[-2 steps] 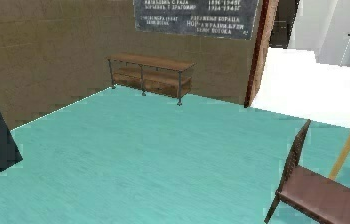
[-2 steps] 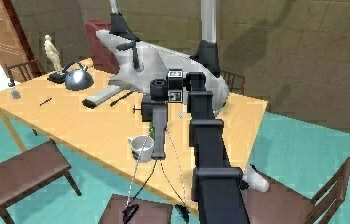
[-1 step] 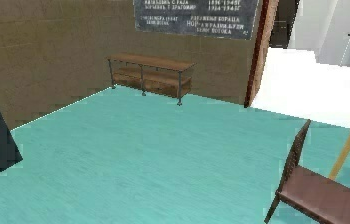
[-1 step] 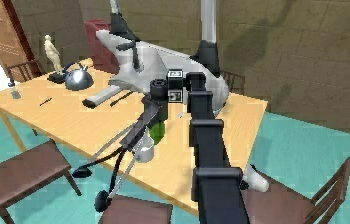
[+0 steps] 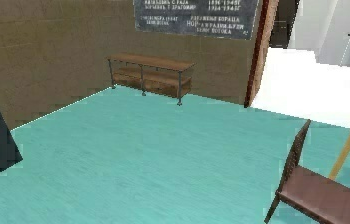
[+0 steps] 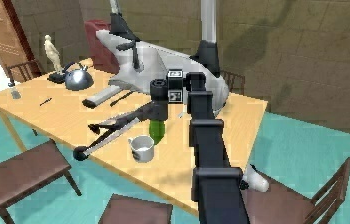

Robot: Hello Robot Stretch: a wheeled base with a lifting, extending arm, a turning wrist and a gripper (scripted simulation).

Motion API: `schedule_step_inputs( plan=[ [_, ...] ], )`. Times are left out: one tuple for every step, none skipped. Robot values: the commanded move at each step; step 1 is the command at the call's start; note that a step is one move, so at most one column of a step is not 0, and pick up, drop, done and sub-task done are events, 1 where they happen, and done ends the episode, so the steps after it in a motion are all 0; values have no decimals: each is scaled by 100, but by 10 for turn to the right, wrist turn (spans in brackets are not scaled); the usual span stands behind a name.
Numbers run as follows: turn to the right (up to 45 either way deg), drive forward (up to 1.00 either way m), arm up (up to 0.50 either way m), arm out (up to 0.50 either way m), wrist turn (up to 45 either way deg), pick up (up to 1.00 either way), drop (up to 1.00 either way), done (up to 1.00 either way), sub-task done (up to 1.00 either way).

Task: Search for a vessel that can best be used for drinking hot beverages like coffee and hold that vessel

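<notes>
A white mug [image 6: 141, 148] stands on the wooden table [image 6: 233, 125], near its front edge in the arm side view. The dark arm [image 6: 211, 150] rises over the table. Its gripper [image 6: 87, 140] stretches out to the left above the tabletop, with thin fingers [image 6: 118, 133] ending near the table's front edge. Only bare tabletop lies behind the fingertips, so it holds nothing. The mug sits just right of and below the fingers. A small green thing [image 6: 156, 128] stands close behind the mug, by the gripper's body.
On the table also stand a grey kettle [image 6: 78, 78], a pale statuette [image 6: 51, 52] and a bulky grey-white machine [image 6: 153, 55]. Brown chairs [image 6: 23, 172] ring it. In the forward view are teal floor, a wooden sideboard [image 5: 151, 75], a chair [image 5: 318, 185] and a doorway [image 5: 313, 40].
</notes>
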Motion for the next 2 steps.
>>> schedule_step_inputs(
  plan=[
    [0, 0, 0, 0, 450, 0, 0, 0, 0],
    [0, 0, 0, 0, 150, 0, 0, 0, 0]
  ],
)
